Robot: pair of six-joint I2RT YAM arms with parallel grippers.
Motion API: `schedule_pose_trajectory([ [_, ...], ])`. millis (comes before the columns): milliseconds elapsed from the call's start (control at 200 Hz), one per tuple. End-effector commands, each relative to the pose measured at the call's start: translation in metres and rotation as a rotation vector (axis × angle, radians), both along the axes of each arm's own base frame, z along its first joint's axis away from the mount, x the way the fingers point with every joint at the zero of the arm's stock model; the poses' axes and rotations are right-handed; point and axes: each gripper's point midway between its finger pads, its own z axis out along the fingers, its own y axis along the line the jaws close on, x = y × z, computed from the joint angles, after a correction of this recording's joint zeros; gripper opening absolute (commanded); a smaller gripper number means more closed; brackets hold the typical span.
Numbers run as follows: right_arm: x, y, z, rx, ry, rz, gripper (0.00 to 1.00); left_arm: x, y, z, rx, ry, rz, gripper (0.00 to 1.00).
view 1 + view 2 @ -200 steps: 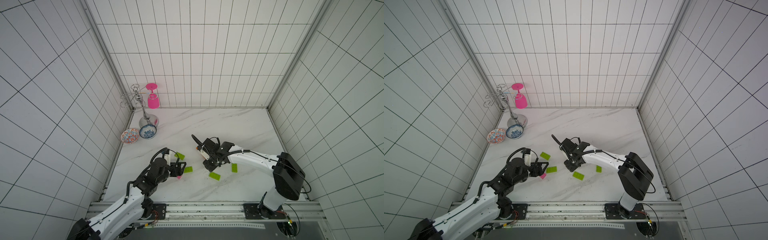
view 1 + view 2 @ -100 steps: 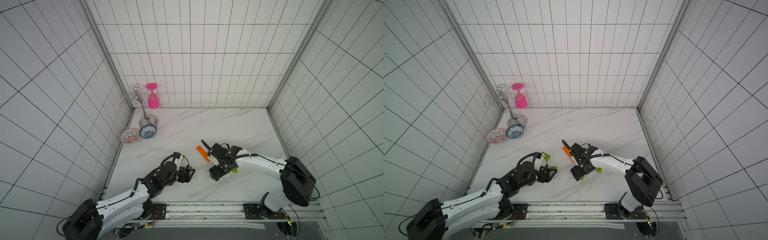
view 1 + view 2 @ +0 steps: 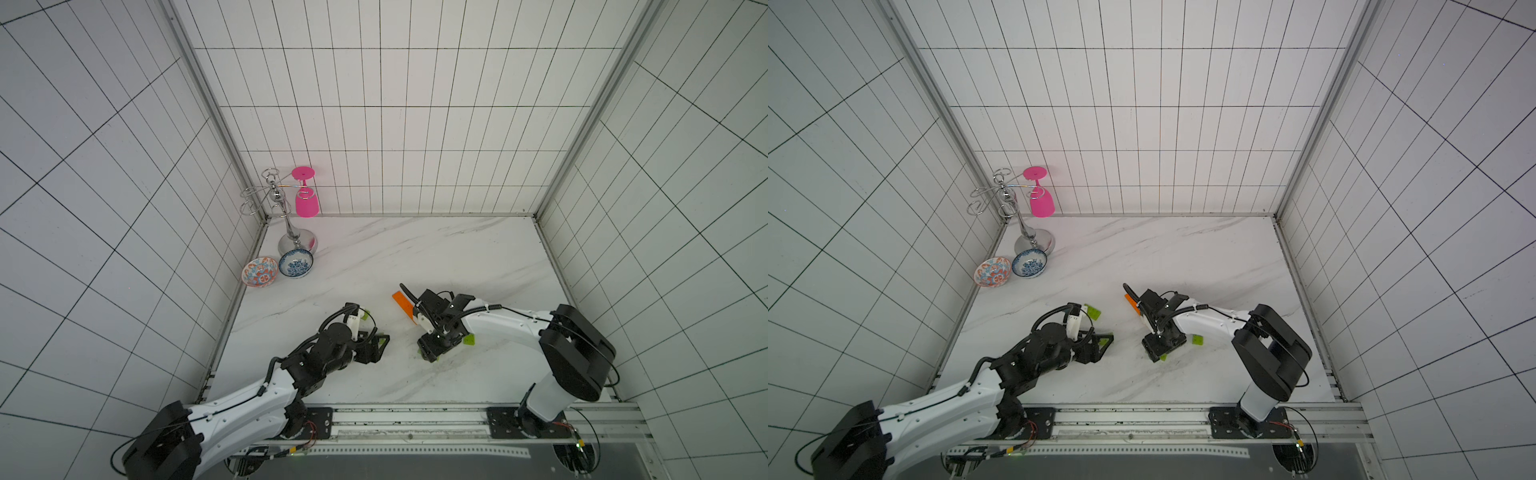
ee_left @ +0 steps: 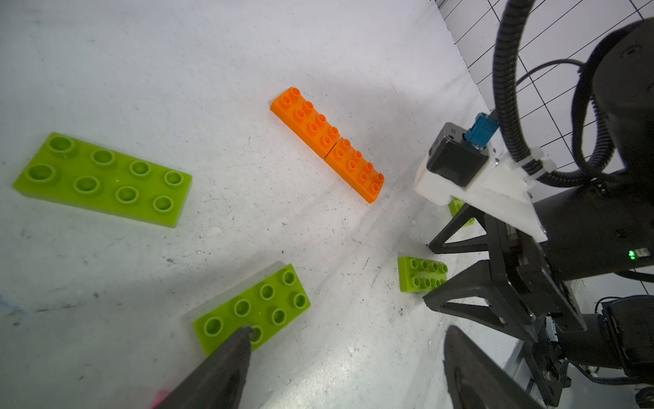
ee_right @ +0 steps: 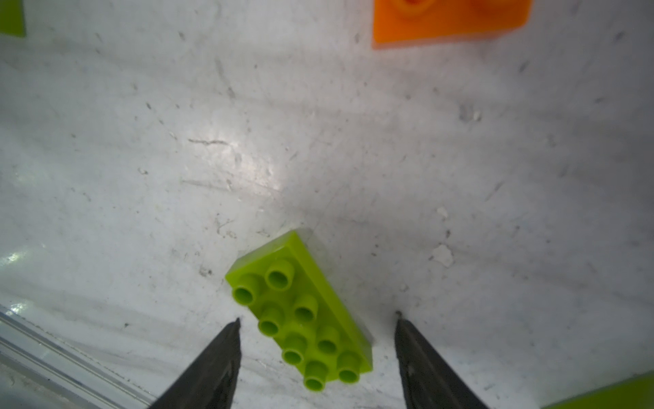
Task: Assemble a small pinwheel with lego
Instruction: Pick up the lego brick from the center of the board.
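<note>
Left gripper [image 4: 348, 331] hangs low over the marble table [image 3: 415, 257], fingers spread and empty, with one fingertip [image 4: 244, 340] showing in front of the near lime-green brick [image 4: 253, 306]. A sliver of pink beside that finger may be the pink square brick [image 4: 159, 398], but too little shows to be sure. A second lime-green brick [image 3: 1092, 312] lies flat and studs up just beyond the left wrist. Midway between the arms, the orange bar [image 3: 403, 305] of two bricks set end to end rests on the table. Rightward, the right gripper [image 5: 317, 318] stands with its jaws apart on either side of a third lime-green brick [image 5: 300, 315], neither finger touching it. A fourth lime-green brick [image 3: 469, 340] sits just beside that arm. Every green piece lies loose, so no pinwheel cross exists yet, and the step in hand looks like picking up this third brick. It lies askew between the fingers, so closing now would likely catch its corners and spin it. Better to turn the wrist until the pads face the long sides squarely and centre over the brick's middle. Then lower until the tips nearly meet the table, close gently below the studs, and lift straight up.
</note>
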Motion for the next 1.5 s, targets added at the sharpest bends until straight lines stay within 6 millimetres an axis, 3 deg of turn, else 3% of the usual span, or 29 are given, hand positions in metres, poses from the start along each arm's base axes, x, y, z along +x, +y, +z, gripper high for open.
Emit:
schedule_pose_trajectory([
  [0, -0.016, -0.006, -0.011, -0.033, 0.033, 0.023, 0.64, 0.002, 0.001, 0.002, -0.013, -0.01, 0.02, 0.86],
  [270, -0.008, 0.003, 0.002, -0.035, -0.033, 0.058, 0.53, 0.004, 0.006, 0.002, -0.005, -0.016, 0.047, 0.87],
  [495, -0.015, 0.005, -0.004, -0.06, 0.002, 0.089, 0.51, 0.005, 0.01, 0.002, -0.003, -0.018, 0.067, 0.87],
  [780, -0.023, 0.038, 0.012, 0.081, 0.03, 0.12, 0.49, 0.008, 0.016, 0.005, -0.007, -0.04, 0.101, 0.87],
  [870, -0.011, 0.032, 0.011, 0.032, -0.03, 0.099, 0.57, 0.009, 0.019, 0.005, -0.011, -0.044, 0.12, 0.87],
  [1005, 0.011, 0.018, 0.011, -0.084, -0.122, 0.04, 0.57, 0.01, 0.02, 0.007, -0.015, -0.05, 0.13, 0.87],
  [1494, 0.001, 0.031, 0.017, -0.029, -0.088, -0.094, 0.51, 0.012, 0.019, 0.001, 0.009, -0.038, 0.124, 0.87],
])
